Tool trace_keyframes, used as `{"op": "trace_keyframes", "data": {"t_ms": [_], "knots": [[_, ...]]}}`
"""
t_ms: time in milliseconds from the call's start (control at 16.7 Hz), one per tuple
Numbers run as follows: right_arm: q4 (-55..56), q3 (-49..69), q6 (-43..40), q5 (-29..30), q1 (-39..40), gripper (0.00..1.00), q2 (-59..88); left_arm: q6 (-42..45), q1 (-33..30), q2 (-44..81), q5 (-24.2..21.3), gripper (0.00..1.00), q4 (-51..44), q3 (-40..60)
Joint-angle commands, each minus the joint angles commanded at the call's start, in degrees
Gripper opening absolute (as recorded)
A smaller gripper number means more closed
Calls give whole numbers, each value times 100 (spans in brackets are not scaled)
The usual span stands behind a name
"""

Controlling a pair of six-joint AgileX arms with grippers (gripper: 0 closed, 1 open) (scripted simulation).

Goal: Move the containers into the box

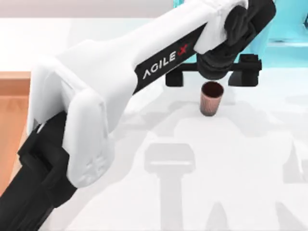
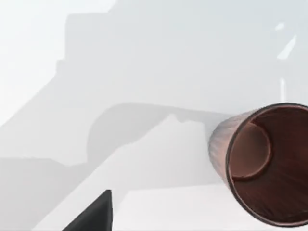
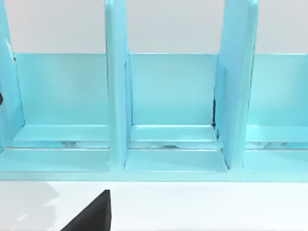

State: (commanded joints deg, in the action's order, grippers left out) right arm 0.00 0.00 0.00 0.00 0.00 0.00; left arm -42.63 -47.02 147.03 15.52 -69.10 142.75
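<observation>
1. My left claw (image 1: 214,77) hangs just above and behind the one cup (image 1: 211,98) I can see, with its dark crossbar spread wide over the table (image 1: 231,163). The fingers look open and hold nothing, the cup standing apart from them.
2. That cup stands upright near the table's far edge, right of centre in the top view, just in front of the light blue shelf frame (image 1: 288,29). In the left wrist view its mouth (image 2: 269,163) faces the camera, and the dark inside is empty.
3. I judge this to be the approach to the first pick: nothing is lifted yet.
4. Next, I would need to lower the claw around the cup walls, close, then carry it across to the box (image 1: 12,120), whose orange-brown corner lies at the table's left edge.
5. My right arm's wrist view faces the shelf's (image 3: 168,96) empty compartments; I cannot tell that claw's state.
</observation>
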Motion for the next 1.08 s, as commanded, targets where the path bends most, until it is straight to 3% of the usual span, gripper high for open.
{"op": "trace_keyframes", "data": {"t_ms": [300,600,1080], "knots": [[0,0,0,0,0,100,0,157,156,361,-53,100,837,-433],[0,0,0,0,0,100,0,170,169,391,-57,100,902,-468],[0,0,0,0,0,100,0,170,169,391,-57,40,902,-468]]}}
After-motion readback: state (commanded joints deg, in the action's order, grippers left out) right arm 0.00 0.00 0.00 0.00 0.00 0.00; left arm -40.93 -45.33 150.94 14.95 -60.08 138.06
